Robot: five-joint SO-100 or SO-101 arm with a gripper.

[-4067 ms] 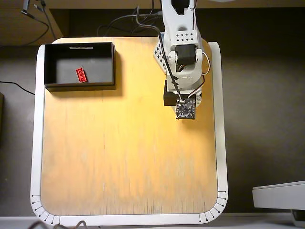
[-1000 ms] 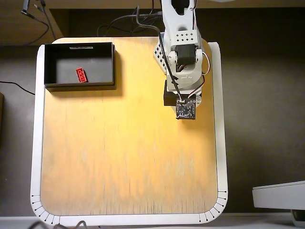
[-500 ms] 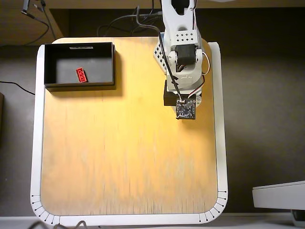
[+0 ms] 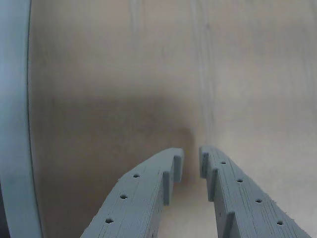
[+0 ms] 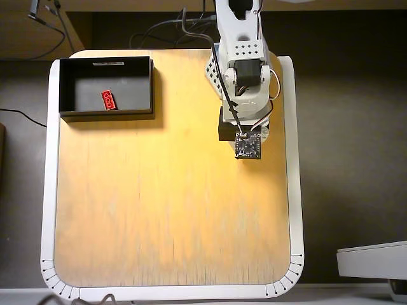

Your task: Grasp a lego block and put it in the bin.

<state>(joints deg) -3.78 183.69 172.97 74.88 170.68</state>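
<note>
The red lego block (image 5: 109, 100) lies on the floor of the black bin (image 5: 62, 89), left of its middle, at the board's top left in the overhead view. The white arm (image 5: 241, 70) is folded at the top right, far from the bin, and its small circuit board (image 5: 248, 145) covers the gripper from above. In the wrist view my gripper (image 4: 191, 161) points down at bare wood. Its two grey fingers (image 4: 148, 193) stand with only a narrow slit between the tips and nothing in it. Neither block nor bin shows in that view.
The wooden board (image 5: 165, 203) has a white rim (image 5: 46, 190), which also runs down the left edge (image 4: 12, 124) of the wrist view. Cables (image 5: 165, 28) trail behind the arm. A grey device (image 5: 372, 259) sits off the board at lower right.
</note>
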